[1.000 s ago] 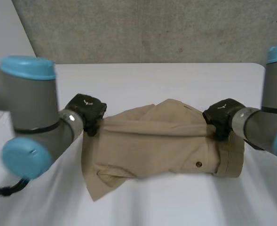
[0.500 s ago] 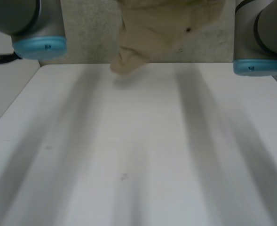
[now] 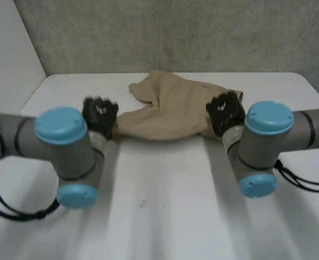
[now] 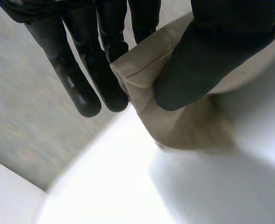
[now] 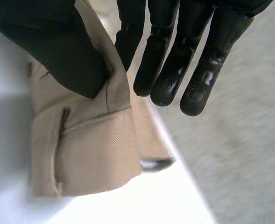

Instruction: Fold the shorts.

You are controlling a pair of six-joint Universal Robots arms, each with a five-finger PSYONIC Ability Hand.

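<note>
So, head view, shorts (image 3: pixel 170 111): tan, bunched, stretched between the two hands on the far part of the white table (image 3: pixel 164 211), near the grey wall (image 3: pixel 164 32).
Head view, left hand (image 3: pixel 99 115): at one end of the shorts, where a narrow tail of cloth runs in under its fingers.
Head view, right hand (image 3: pixel 225 111): at the other end, on the wider bulk of cloth; its finger state is not readable from here.
Head view, arms: left arm (image 3: pixel 62 146) and right arm (image 3: pixel 262 146) reach in from either side.
Left wrist view, left hand (image 4: pixel 104 46): thumb (image 4: pixel 212 51) and the nearest fingers pinch a hemmed edge of the shorts (image 4: pixel 184 126), with the fold caught between them.
Left wrist view, other fingers (image 4: pixel 81 79): straight and close together, the outermost clear of the cloth.
Left wrist view, cloth: runs from the pinch past the thumb tip toward the table.
Right wrist view, right hand (image 5: pixel 174 28): thumb (image 5: pixel 58 46) pinches the cloth against the nearest finger.
Right wrist view, other fingers (image 5: pixel 193 74): straight, side by side, just beside the cloth and off it.
Right wrist view, shorts (image 5: pixel 95 154): a stitched seam and a dark slit lie just beyond the thumb tip; cannot tell if this end rests on the table or is lifted.
</note>
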